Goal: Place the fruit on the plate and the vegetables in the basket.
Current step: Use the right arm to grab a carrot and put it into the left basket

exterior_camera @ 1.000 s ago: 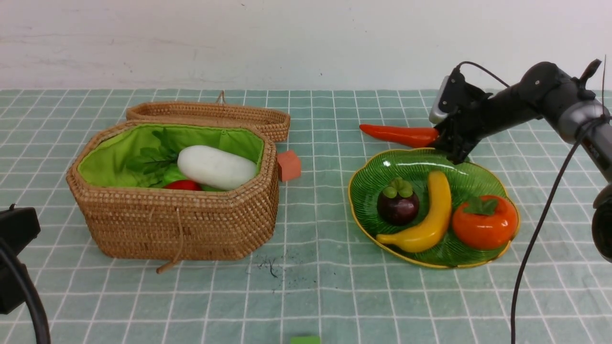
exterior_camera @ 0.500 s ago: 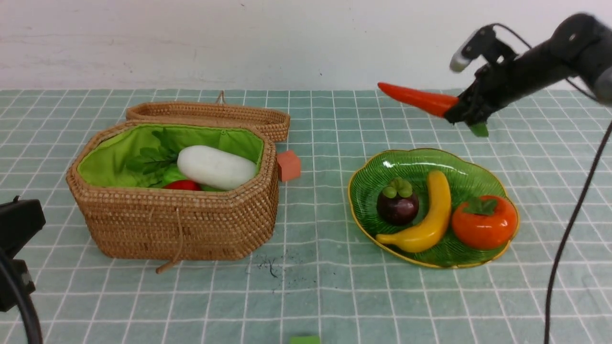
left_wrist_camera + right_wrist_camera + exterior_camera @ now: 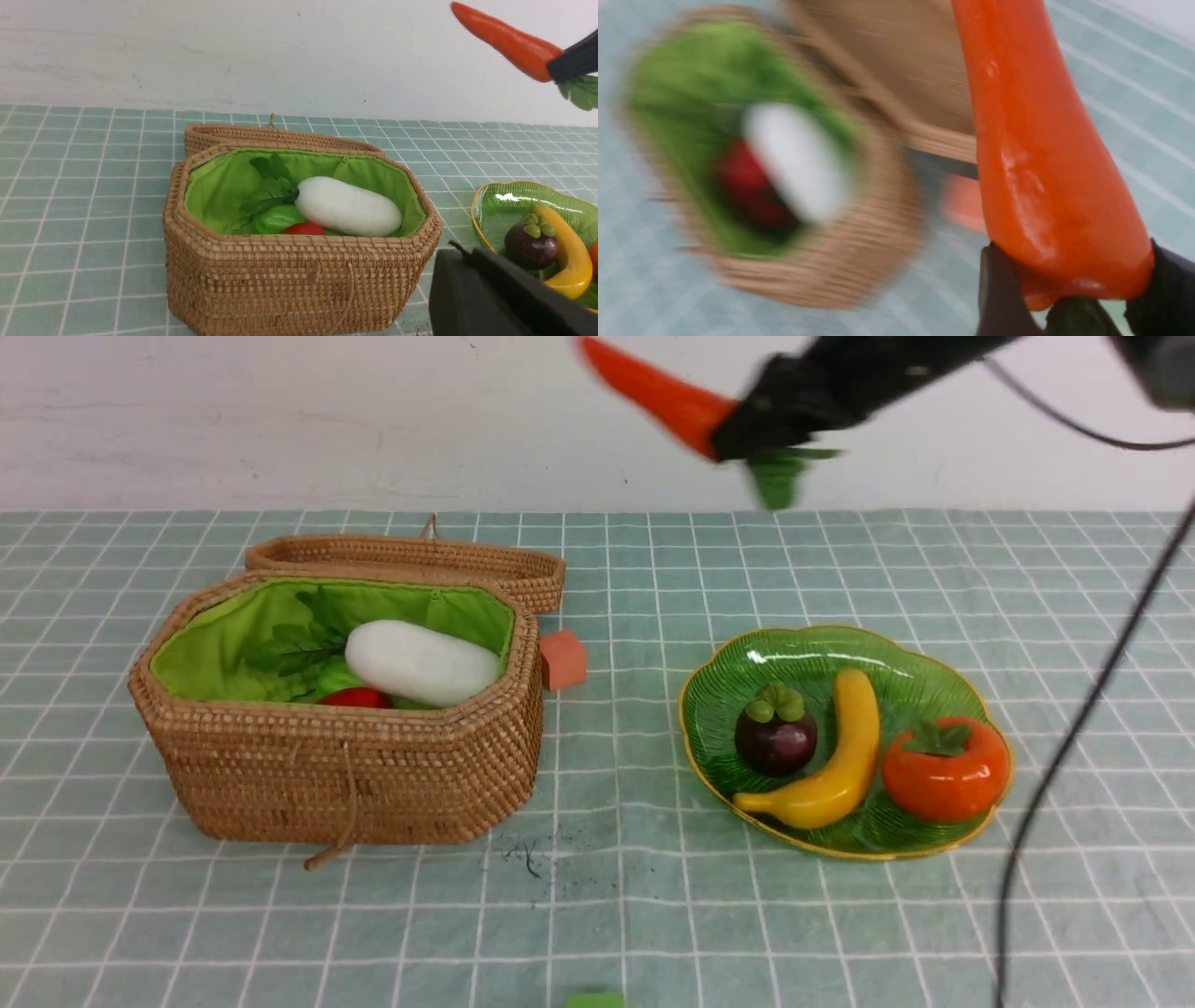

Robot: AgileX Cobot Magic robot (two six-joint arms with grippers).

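Right gripper (image 3: 747, 429), upper centre-right of the front view: clenched on the carrot (image 3: 653, 392) at its thick end, where the green leaves (image 3: 777, 476) hang out below the fingers. Carrot tip points up and to the left, high above the cloth. Motion blur on both. The right wrist view confirms it: a dark finger (image 3: 999, 289) on each side of the carrot's base.

Right arm (image 3: 896, 364) enters from the upper right corner, stretched leftward along the top edge; its black cable (image 3: 1074, 737) drops down the right side.

Left gripper (image 3: 504, 298): only a dark body in the lower right of the left wrist view; reads as closed, nothing held.

Basket (image 3: 345, 747), left of centre, lid (image 3: 411, 565) lying open behind it. Inside: white radish (image 3: 422, 663), red bell pepper (image 3: 355, 697), light-green gourd (image 3: 278, 218).

Plate (image 3: 747, 672), right of centre, holds mangosteen (image 3: 775, 739), banana (image 3: 840, 756) and persimmon (image 3: 945, 770).

Small orange-red cube (image 3: 564, 659) just beside the basket's right end.

No readable writing.
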